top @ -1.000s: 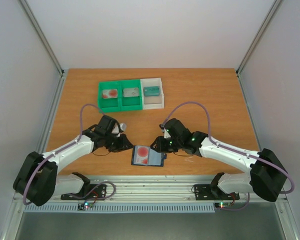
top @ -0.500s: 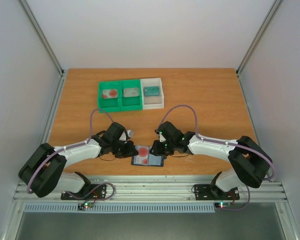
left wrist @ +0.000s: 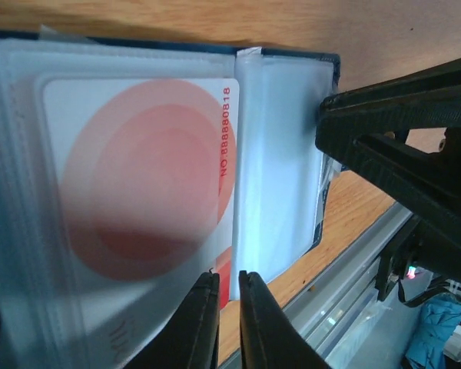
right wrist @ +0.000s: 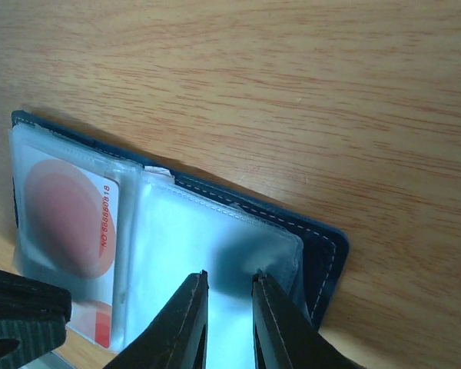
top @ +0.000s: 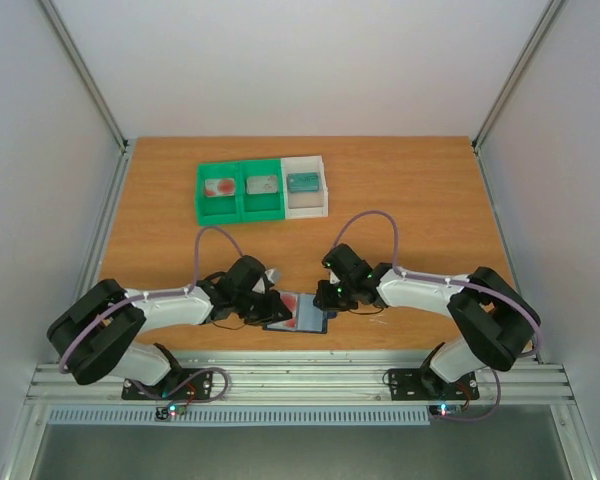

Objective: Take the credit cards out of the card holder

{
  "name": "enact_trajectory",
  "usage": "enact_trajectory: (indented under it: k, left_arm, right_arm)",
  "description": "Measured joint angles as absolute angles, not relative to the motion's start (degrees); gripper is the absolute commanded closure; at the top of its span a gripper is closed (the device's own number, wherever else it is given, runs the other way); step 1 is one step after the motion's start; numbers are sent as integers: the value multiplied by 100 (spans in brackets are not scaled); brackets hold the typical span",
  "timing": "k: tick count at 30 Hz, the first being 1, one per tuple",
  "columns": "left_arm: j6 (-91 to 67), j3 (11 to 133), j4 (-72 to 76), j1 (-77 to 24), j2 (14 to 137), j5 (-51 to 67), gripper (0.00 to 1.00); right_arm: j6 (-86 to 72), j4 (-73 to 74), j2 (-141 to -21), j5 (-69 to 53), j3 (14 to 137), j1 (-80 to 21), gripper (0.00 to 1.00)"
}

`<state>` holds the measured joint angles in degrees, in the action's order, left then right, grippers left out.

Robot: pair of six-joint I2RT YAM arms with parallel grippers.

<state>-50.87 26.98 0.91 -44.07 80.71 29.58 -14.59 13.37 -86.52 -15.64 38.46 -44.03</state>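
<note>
The flat black-edged card holder (top: 312, 320) with blue-grey pockets lies open at the orange wooden table's (top: 430, 200) 6 o'clock edge, half hidden from above by both arms. The left gripper (left wrist: 229, 277), at its 9 o'clock, is slightly open at the sleeved white credit card (left wrist: 138, 192) with a red round blotch. The right gripper (right wrist: 229, 280), at 3 o'clock, pinches a clear pocket (right wrist: 215, 231).

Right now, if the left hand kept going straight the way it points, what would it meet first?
The credit card in the card holder: the left hand sits at that card's near edge. Beyond it, depth is hard to judge.
</note>
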Motion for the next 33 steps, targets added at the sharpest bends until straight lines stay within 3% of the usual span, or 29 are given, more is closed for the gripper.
enact_trajectory:
  k: [6,16,27,33]
  left_arm:
    - [-5214,2698,-73,-4412,7835,2606,74]
    - [-5052,2788,-613,-4425,7638,2088,64]
    - [-4834,2814,-1435,-4423,6980,1699,56]
    - [-4711,2814,-1662,-4425,6914,1518,57]
  right_arm:
    - [-1415,1479,-8477,-1441,3846,-4403,82]
    - [-1514,1431,-8348,-1837,3861,-4477,82]
    - [-1706,1055,-8624,-2161,4110,-4731,82]
    - [-1798,921,-8838,-2263,4112,-4766,81]
